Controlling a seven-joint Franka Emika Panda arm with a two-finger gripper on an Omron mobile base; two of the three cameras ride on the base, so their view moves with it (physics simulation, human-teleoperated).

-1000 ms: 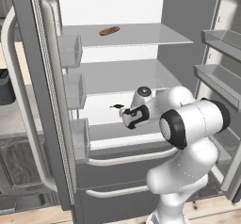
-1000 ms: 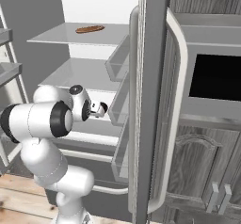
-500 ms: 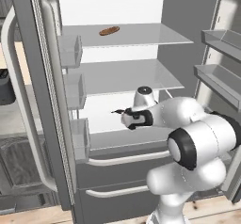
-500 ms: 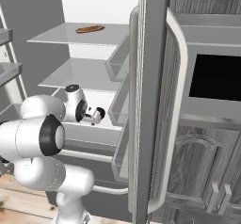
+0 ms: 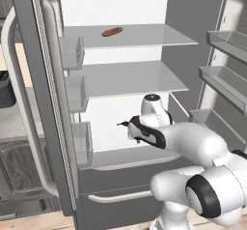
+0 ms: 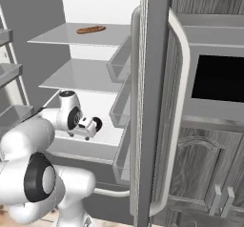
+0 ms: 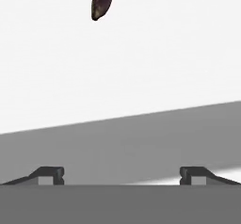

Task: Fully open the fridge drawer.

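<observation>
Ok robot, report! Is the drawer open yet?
Fingers spread, holding nothing. Wide grey fridge drawer above the curved pale bar handles partly open, handles untouched. Nothing blocking it.

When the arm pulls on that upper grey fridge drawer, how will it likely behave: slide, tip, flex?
The fridge drawer looks rigid with a flat front, so it should probably slide straight out rather than flex or tip. Its front spans much of the width; an off-centre pull might rack it slightly. The tool, fingers spread, hangs above it.
</observation>
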